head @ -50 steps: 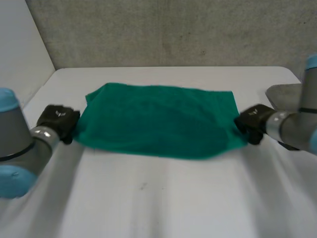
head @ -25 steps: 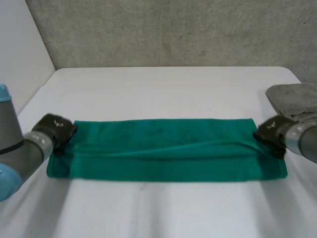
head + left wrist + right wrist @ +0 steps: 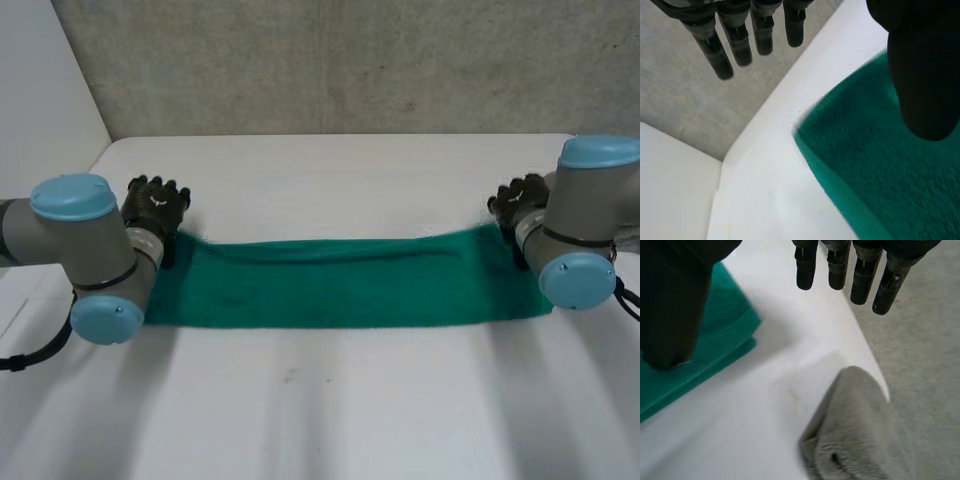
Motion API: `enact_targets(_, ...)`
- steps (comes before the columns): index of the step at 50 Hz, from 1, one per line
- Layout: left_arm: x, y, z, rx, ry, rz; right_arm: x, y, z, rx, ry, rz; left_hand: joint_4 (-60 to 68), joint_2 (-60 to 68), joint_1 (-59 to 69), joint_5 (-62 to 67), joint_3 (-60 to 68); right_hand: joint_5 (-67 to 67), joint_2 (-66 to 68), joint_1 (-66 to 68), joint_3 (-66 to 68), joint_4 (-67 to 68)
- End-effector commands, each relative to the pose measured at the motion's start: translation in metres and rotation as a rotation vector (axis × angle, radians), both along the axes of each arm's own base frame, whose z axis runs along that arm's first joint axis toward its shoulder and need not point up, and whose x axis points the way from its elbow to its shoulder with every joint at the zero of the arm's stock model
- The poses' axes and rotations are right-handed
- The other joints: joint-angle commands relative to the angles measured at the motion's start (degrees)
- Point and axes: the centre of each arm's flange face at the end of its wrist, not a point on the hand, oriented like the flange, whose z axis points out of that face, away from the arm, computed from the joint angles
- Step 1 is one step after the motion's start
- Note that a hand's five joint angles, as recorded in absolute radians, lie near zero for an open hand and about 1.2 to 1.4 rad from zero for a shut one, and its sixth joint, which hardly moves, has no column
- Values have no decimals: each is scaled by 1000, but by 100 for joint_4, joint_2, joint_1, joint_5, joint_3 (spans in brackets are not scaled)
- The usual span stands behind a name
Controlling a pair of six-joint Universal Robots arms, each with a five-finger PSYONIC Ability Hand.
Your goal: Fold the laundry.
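A green towel (image 3: 340,285) lies folded into a long strip across the middle of the white table (image 3: 330,410). My left hand (image 3: 155,205) hovers at the strip's far left corner, and my right hand (image 3: 520,200) at its far right corner. In the left wrist view my left hand (image 3: 735,40) has straight fingers spread away from the thumb, with the towel's corner (image 3: 880,175) lying free below. In the right wrist view my right hand (image 3: 855,270) is spread the same way above the towel's layered corner (image 3: 720,335). Neither hand holds cloth.
A folded grey towel (image 3: 855,435) lies on the table just beyond the right hand, near the table's right edge. A concrete wall (image 3: 330,60) stands behind the table's far edge. My arms' wrist joints overlap both ends of the strip in the head view.
Both hands have opened and let go of the green towel's corners. They have moved toward the far edge, and the towel has settled flat as a narrower strip.
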Motion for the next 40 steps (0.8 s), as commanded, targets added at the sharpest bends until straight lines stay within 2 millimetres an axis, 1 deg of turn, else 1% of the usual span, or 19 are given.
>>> enact_targets(1,-5,7,42,-109,35,1,-6,0,68,-135,-144,-60,-238,-258,-77,-304,-285,-391,-262,-156,-240,-353)
enact_targets(2,-4,9,47,-118,39,1,-6,2,76,-148,-161,-61,-238,-258,-77,-304,-285,-391,-262,-156,-240,-353)
enact_targets(3,-3,11,54,-129,46,3,-8,7,96,-178,-203,-64,-238,-258,-77,-304,-285,-391,-262,-156,-240,-353)
enact_targets(5,-1,16,67,-150,56,6,-9,12,106,-190,-222,-62,-238,-258,-77,-304,-285,-391,-262,-156,-240,-353)
enact_targets(6,0,18,71,-156,57,6,-10,21,117,-198,-238,-57,-238,-258,-77,-304,-285,-391,-262,-156,-240,-353)
enact_targets(8,2,27,81,-161,63,3,-12,28,123,-195,-238,-43,-238,-258,-77,-304,-285,-391,-262,-156,-240,-353)
enact_targets(9,4,30,82,-160,63,5,-13,37,125,-173,-234,-20,-238,-258,-77,-304,-285,-391,-262,-156,-240,-353)
enact_targets(11,7,41,83,-145,76,3,-16,45,115,-114,-226,2,-238,-258,-77,-304,-285,-391,-262,-156,-240,-353)
enact_targets(13,9,48,83,-131,90,4,-26,57,96,1,-218,17,-238,-258,-77,-304,-285,-391,-262,-156,-240,-353)
enact_targets(17,13,69,66,-48,133,2,-38,80,67,172,-238,42,-238,-258,-77,-304,-285,-391,-262,-156,-240,-353)
enact_targets(20,13,75,57,-15,144,0,-44,92,43,248,-261,64,-238,-258,-77,-304,-285,-283,-154,-48,-132,-245)
enact_targets(23,14,77,51,5,147,3,-47,98,24,262,-276,81,-238,-258,-77,-304,-285,373,502,608,524,411)
enact_targets(29,14,78,45,24,143,5,-53,91,2,197,-281,83,-234,-253,-72,-299,-280,1198,1327,1432,1349,1236)
enact_targets(30,15,78,45,24,144,7,-54,86,-11,188,-285,82,-234,-253,-72,-299,-280,1365,1494,1600,1516,1403)
enact_targets(33,15,77,44,24,144,8,-55,80,-21,185,-276,76,-234,-253,-72,-299,-280,1836,1965,2070,1986,1873)
enact_targets(36,15,77,42,30,142,8,-58,76,-31,199,-276,67,-234,-253,-72,-299,-280,3731,3860,3966,3882,3769)
enact_targets(37,15,78,42,30,142,7,-61,74,-32,194,-271,51,-234,-253,-72,-299,-280,4871,5000,5106,5022,4909)
enact_targets(38,15,78,42,32,142,7,-66,68,-31,180,-272,30,-234,-253,-72,-299,-280,6592,6721,6826,6742,6629)
enact_targets(40,15,78,42,32,142,7,-74,63,-27,167,-278,1,-234,-253,-72,-299,-280,6609,6738,6844,6760,6647)
